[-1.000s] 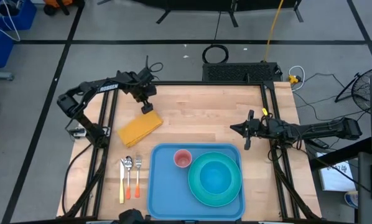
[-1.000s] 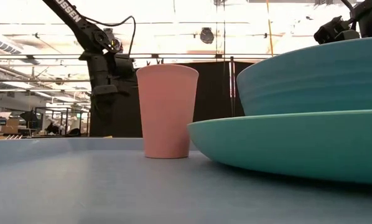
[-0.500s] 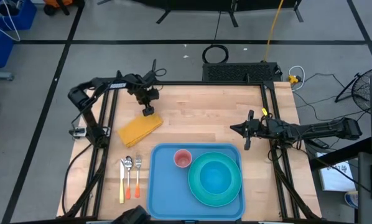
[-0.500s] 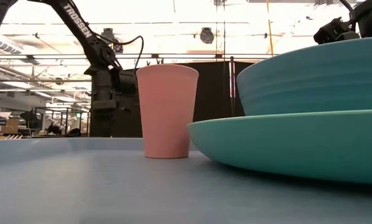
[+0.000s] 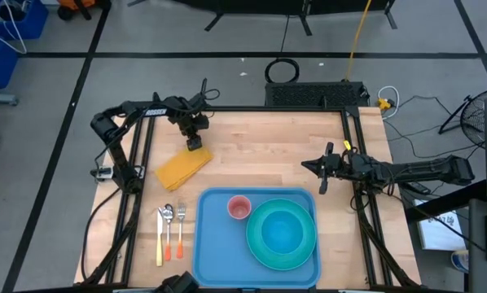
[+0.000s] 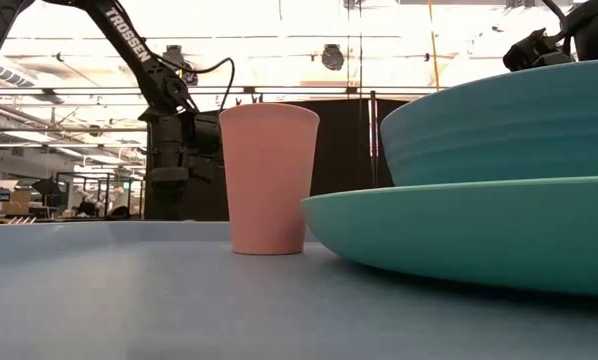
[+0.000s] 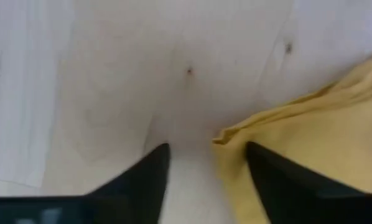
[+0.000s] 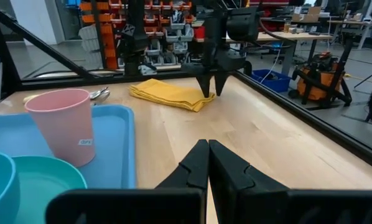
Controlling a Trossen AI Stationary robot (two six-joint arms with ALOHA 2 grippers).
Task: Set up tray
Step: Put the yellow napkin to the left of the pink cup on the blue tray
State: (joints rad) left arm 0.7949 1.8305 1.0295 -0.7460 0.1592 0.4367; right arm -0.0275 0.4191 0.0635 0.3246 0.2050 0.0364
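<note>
Large flat blue plastic tray at six o'clock on wooden surface. Left claw parted, empty, over yellow cloth corner. Right claw closed, empty, at three o'clock.

1 tray, 1 plate, 1 bowl, 1 pink cup, 1 yellow cloth, 3 utensils.

Bright, even overhead light fills the high view, with only faint, soft shadows on the pale wooden worktop. The low view is strongly backlit: ceiling lights glare white, leaving the left arm as a dark silhouette. The left wrist view is blurred and washed out, the yellow cloth soft-edged. The right wrist view is clear and evenly lit.
</note>
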